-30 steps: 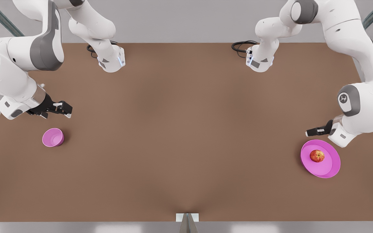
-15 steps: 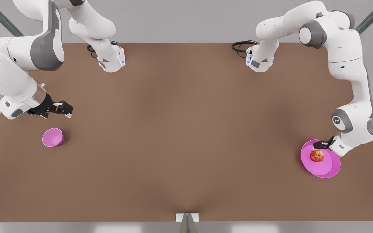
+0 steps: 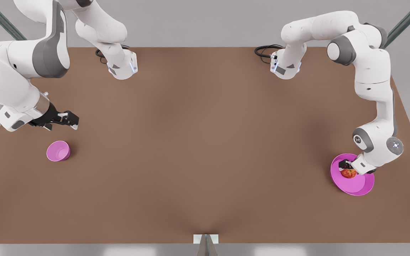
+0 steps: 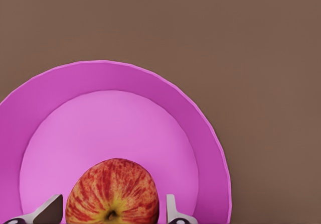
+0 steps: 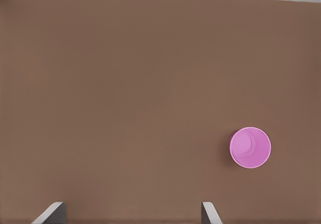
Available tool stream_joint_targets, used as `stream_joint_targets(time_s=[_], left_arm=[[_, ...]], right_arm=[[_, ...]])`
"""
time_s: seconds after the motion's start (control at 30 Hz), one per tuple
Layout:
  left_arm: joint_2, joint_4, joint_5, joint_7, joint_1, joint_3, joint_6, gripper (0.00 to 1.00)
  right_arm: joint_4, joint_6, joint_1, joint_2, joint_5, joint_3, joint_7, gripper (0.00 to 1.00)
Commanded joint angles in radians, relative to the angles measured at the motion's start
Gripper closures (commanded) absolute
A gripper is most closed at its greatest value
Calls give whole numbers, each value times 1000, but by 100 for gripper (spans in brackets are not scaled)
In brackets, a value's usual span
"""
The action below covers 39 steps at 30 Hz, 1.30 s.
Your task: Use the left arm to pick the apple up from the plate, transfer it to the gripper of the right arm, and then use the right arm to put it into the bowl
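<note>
Your left gripper (image 3: 347,167) straddled the apple (image 3: 349,173) on the plate (image 3: 363,186), spread, unclamped; your right gripper (image 3: 70,120) waited wide apart, empty, above the bowl (image 3: 58,151) at the frame's left.

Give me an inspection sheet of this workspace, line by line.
Surface: brown table, bare between the dishes.
Apple: on the plate, between the left gripper's fingertips.
Bowl: empty, at the front view's left.
Clutter: nothing seen.
Left gripper: open, down around the apple, fingers not touching it.
Right gripper: open, waiting above the table near the bowl.
Cables: black loops behind the arm bases.
Surroundings: grey backdrop, dark struts at the corners.
</note>
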Motion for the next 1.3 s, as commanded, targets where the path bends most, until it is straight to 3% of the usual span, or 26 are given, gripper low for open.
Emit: stream_joint_targets(time_s=[0.0,0.53,0.7,0.97,1.03,1.07,1.13,1.2,1.27], left_arm=[[13,0,1,146,0,-1,43,0],[35,13,3,146,-3,-1,57,6],[36,13,3,148,-1,-1,61,21],[-62,14,7,135,-50,-1,43,27],[-145,14,7,16,-115,-2,-98,27],[-201,16,-3,-62,-165,-13,-256,27],[-284,16,-209,-69,-204,-51,-523,27],[-312,14,-344,-63,-215,-146,-600,25],[-300,10,-612,63,-218,-234,-600,24]], right_arm=[[0,-1,0,-1,1,1,-12,0],[-1,-4,0,-3,1,2,-12,0],[-3,-4,0,-1,1,1,-14,0],[-3,-4,0,-1,1,1,-26,0],[-3,-5,0,-1,1,2,-26,0],[-3,-4,0,-1,1,2,-26,0],[-3,-4,-2,-1,1,1,-28,0],[-3,-4,-4,-1,1,1,-31,0],[-3,-4,-5,0,1,1,-31,0]])
